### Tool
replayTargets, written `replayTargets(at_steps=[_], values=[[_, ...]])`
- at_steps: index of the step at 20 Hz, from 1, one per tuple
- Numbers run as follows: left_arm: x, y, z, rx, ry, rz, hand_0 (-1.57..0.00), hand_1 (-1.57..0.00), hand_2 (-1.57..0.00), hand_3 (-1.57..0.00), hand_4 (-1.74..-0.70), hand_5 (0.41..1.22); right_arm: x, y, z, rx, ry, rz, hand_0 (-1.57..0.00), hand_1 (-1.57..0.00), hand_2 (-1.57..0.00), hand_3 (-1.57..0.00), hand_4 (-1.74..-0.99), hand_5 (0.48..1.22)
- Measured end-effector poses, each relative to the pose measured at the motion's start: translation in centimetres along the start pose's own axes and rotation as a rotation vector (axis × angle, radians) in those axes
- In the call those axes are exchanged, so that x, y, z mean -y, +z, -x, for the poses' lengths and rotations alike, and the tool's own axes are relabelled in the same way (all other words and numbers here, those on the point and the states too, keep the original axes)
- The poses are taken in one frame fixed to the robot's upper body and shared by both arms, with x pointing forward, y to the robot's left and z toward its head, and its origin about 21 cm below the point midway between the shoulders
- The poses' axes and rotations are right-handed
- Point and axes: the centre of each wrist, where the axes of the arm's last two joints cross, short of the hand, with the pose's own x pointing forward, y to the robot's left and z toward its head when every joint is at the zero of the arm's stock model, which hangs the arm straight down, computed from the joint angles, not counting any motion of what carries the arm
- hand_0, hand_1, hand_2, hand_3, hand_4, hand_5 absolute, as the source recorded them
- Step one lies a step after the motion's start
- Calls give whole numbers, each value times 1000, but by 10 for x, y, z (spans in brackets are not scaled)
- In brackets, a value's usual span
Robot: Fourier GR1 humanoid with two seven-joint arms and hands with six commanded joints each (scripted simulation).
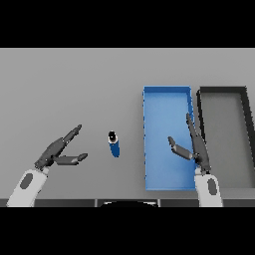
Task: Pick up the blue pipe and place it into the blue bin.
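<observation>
On the grey table (74, 84), unlabelled blue pipe (114, 144) between open-fingered left hand (56, 152) and right hand (196, 149), fingers straight, over blue bin (167, 94).

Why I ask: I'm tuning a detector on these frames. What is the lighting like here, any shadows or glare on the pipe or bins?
Head view: flat, even light over the grey table; no glare on the blue pipe or blue bin; only faint shading inside the dark bin; no distinct shadows under the left hand or right hand.
</observation>
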Motion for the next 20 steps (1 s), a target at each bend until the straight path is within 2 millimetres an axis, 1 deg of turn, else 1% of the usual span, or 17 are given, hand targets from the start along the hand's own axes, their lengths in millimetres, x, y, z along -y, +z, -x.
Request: replayTargets(at_steps=[1, 4, 5, 6, 7, 8, 9, 10, 13, 14, 15, 16, 17, 19, 20], values=[[8, -5, -5, -5, -4, 27, 1, 1, 1, 1, -1126, 485, 0, 2, -3, 15, 8, 0, 1, 1, 1, 1, -1174, 618], [29, -10, -6, -17, -20, 91, 1, 1, 1, 1, -1138, 455, 1, 3, -3, 1, -5, 4, 1, 1, 1, 1, -1195, 617], [31, -13, -7, -18, -26, 95, 1, 1, 1, 1, -1139, 450, -2, 3, -5, 7, -8, 5, 1, 1, 1, 1, -1197, 615], [37, -17, -7, -11, -15, 118, 1, 1, 1, 1, -1144, 452, -4, 5, -4, 4, -11, 3, 1, 1, 1, 1, -1205, 618], [45, -25, -8, -17, -7, 124, 1, 1, 1, 1, -1146, 451, -1, 3, -4, -8, -8, 4, 1, 1, 1, 1, -1213, 625], [52, -27, -8, 3, -1, 131, 1, 1, 1, 1, -1147, 452, -3, 3, -4, 7, -13, -2, 1, 1, 1, 1, -1218, 627], [56, -34, -6, -8, 0, 133, 1, 1, 1, 1, -1151, 456, -2, 0, -3, -5, -19, 0, 1, 1, 1, 1, -1217, 626], [57, -39, -3, 2, 0, 138, 1, 1, 1, 1, -1154, 459, 1, 2, -3, 2, -15, 7, 1, 1, 1, 1, -1214, 624], [73, -56, -2, 29, 23, 132, 1, 1, 1, 1, -1150, 460, 2, 5, -3, -9, -7, 8, 1, 1, 1, 1, -1202, 621], [76, -65, -4, 32, 27, 129, 1, 1, 1, 1, -1145, 460, 0, 4, -3, -16, -13, 3, 1, 1, 1, 1, -1205, 625], [80, -69, -2, 38, 35, 131, 1, 1, 1, 1, -1134, 459, -1, 5, -5, 0, -15, 14, 1, 1, 1, 1, -1210, 631], [80, -74, 0, 43, 31, 135, 1, 1, 1, 1, -1120, 456, 2, 4, -6, -9, -14, 19, 1, 1, 1, 1, -1211, 634], [87, -75, 1, 53, 32, 145, 1, 1, 1, 1, -1098, 448, 5, 5, -2, -19, -10, 19, 1, 1, 1, 1, -1215, 637], [91, -84, 2, 21, -12, 131, 1, 1, 1, 1, -1062, 425, 7, 5, -1, -4, -14, 21, 1, 1, 1, 1, -1222, 642], [95, -89, 2, 13, -24, 130, 1, 1, 1, 1, -1051, 418, 4, 8, 0, -1, -16, 14, 1, 1, 1, 1, -1221, 645]])
